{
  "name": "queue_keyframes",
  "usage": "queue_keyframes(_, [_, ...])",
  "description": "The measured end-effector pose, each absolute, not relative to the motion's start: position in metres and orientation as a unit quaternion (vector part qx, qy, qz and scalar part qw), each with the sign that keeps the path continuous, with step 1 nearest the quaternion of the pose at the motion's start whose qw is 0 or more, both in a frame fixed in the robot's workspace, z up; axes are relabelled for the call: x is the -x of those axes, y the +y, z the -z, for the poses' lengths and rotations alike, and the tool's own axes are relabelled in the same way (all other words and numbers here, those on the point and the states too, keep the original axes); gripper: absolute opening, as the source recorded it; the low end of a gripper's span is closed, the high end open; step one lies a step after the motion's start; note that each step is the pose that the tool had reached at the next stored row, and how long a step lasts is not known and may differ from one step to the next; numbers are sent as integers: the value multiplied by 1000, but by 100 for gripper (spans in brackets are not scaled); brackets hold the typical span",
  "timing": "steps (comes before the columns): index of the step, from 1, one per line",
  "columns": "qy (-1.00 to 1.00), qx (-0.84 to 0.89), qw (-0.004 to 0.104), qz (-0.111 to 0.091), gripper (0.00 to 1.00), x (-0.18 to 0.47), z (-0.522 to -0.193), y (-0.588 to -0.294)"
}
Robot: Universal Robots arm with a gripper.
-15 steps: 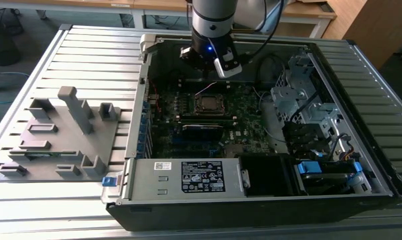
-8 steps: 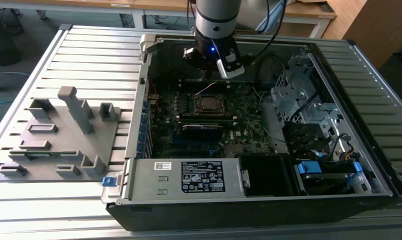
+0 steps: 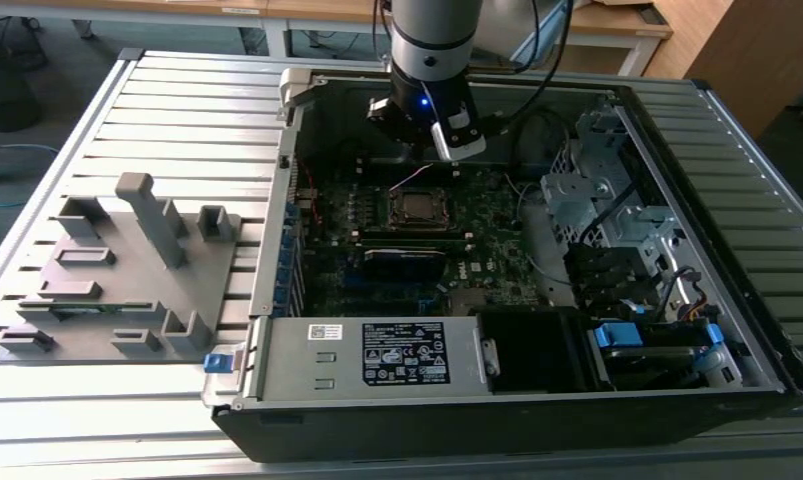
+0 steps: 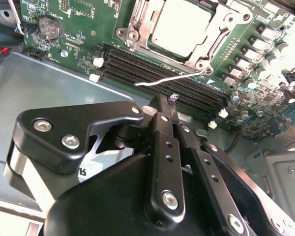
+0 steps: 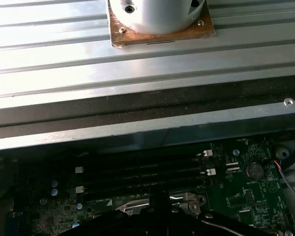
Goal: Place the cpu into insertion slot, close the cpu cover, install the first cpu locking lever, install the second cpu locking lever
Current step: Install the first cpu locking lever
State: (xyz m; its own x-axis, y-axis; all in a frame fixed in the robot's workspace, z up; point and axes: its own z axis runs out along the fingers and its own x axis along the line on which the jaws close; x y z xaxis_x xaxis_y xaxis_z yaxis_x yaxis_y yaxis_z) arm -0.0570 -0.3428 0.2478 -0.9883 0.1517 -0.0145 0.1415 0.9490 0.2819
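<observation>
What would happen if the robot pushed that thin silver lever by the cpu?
The lever is a thin wire rod, so it probably springs a little when pushed. One end looks pinned beside the cover, so it likely swings rather than slides. Its shiny metal may be slippery.

I seem to be working in a robotics lab or workshop. The table (image 3: 174,90) is ribbed aluminium extrusion rather than furniture. On it sit an opened desktop computer case (image 3: 508,420), its green motherboard (image 3: 495,215) exposed, and a grey fixture (image 3: 108,290) of posts and pockets. Plain wooden desks (image 3: 308,12) line the back, and an industrial robot arm (image 3: 435,40) hangs over the case.
</observation>
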Motion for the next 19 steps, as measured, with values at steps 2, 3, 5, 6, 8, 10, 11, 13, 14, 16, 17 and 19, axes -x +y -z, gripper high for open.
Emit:
queue_keyframes(2, [987, -74, 18, -141, 10, 57, -248, -343])
queue_keyframes(3, [987, -74, 18, -141, 10, 57, -248, -343])
queue_keyframes(5, [987, -74, 18, -142, 10, 57, -247, -343])
queue_keyframes(6, [987, -74, 18, -141, 10, 57, -246, -343])
queue_keyframes(8, [987, -74, 18, -141, 10, 57, -243, -343])
queue_keyframes(10, [987, -74, 19, -141, 10, 57, -241, -343])
queue_keyframes(11, [987, -74, 20, -141, 10, 57, -240, -343])
queue_keyframes(13, [987, -74, 21, -141, 10, 57, -238, -343])
queue_keyframes(14, [987, -73, 22, -141, 10, 57, -237, -343])
queue_keyframes(16, [987, -73, 23, -141, 10, 57, -235, -343])
queue_keyframes(17, [987, -73, 24, -141, 10, 57, -234, -343])
queue_keyframes(19, [987, -73, 26, -141, 10, 57, -232, -343])
